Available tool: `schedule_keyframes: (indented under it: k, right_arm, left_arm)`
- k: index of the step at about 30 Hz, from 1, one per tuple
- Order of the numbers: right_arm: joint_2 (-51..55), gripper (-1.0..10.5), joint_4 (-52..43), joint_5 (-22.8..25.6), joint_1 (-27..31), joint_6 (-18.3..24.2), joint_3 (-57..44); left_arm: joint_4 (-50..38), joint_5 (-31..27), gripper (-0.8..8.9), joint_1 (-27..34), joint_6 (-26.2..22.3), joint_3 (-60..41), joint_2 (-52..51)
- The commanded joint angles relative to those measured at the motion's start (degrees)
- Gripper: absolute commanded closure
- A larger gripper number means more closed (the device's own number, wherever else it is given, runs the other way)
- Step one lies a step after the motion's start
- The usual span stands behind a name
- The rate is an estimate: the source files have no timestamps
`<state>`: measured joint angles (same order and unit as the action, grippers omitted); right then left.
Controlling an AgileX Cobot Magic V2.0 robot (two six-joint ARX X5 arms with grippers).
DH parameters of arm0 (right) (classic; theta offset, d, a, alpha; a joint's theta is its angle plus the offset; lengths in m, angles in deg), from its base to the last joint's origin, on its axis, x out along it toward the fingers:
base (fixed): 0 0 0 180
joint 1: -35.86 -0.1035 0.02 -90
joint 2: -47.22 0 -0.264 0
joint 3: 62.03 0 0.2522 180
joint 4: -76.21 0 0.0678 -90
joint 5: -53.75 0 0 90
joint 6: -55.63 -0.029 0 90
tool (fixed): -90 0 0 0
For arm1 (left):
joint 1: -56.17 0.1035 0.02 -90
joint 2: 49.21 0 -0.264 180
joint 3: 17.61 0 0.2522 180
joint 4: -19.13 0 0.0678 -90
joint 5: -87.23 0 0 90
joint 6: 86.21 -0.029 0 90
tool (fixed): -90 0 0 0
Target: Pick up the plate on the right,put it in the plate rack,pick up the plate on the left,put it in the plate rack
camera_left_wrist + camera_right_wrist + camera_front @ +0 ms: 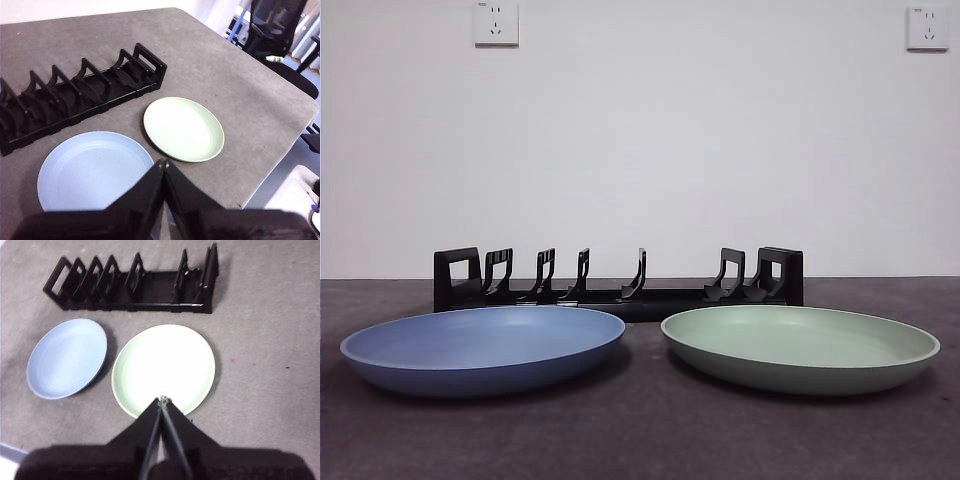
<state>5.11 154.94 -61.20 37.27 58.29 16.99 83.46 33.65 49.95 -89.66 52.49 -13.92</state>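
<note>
Black plate rack [620, 280] stands behind both plates. Green plate [800, 345] lies flat before its right end, below the right gripper [162, 401], jaws closed, empty. Blue plate [485, 345] lies beside, under the closed, empty left gripper [164, 162].

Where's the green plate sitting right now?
In the front view, the round pale green plate lies flat on the table's right side, beside the round blue plate and in front of the long black plastic plate rack.

Office: swivel chairs [272, 25] beside table [240, 90]
</note>
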Motion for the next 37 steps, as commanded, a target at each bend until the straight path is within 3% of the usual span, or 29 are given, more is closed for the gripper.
schedule_keyframes:
  k: [1, 3, 4, 5, 11, 19, 23, 33, 37]
  right_arm:
    - [-0.2, 8.8, -0.2, -0.2, -0.3, 0.8, 0.2]
    - [-0.4, 6.2, -0.3, -0.2, -0.3, 0.5, 0.2]
    - [-0.8, 4.9, -0.4, -0.2, -0.3, 0.5, 0.2]
    - [-0.9, 4.3, -0.4, -0.2, -0.3, 0.3, 0.2]
    - [-5.1, 4.4, -0.8, -0.2, -0.3, 0.0, 0.2]
    - [-23.1, 4.5, -6.8, -1.6, -2.9, -1.2, 0.2]
    - [-35.2, 4.5, -11.6, 0.0, -5.3, -1.1, 0.2]
    - [-50.6, 4.5, -16.3, 4.5, -6.0, -1.1, 0.2]
    - [-54.8, 5.5, -17.6, 4.6, -6.0, -1.0, 0.2]
  left_arm:
    - [-0.1, 0.1, 6.69, -0.9, -1.3, 0.5, 0.6]
    - [-0.1, 0.1, 2.89, -1.7, -1.4, 0.5, 1.1]
    - [-0.3, 0.1, 2.05, -2.2, -1.6, 0.5, 1.4]
    - [-0.5, 0.1, 2.08, -2.6, -1.9, 0.5, 1.7]
    - [-1.0, 0.0, 2.09, -5.5, -6.8, 0.5, 3.0]
    - [-2.6, 0.0, 2.12, -8.7, -12.0, 0.5, 5.5]
    - [-2.8, 0.0, 2.12, -9.3, -12.7, 0.5, 7.2]
    - [-3.5, 0.0, 2.12, -9.6, -13.2, 0.5, 8.6]
    - [-3.6, -0.1, 2.12, -9.6, -13.4, 0.5, 8.6]
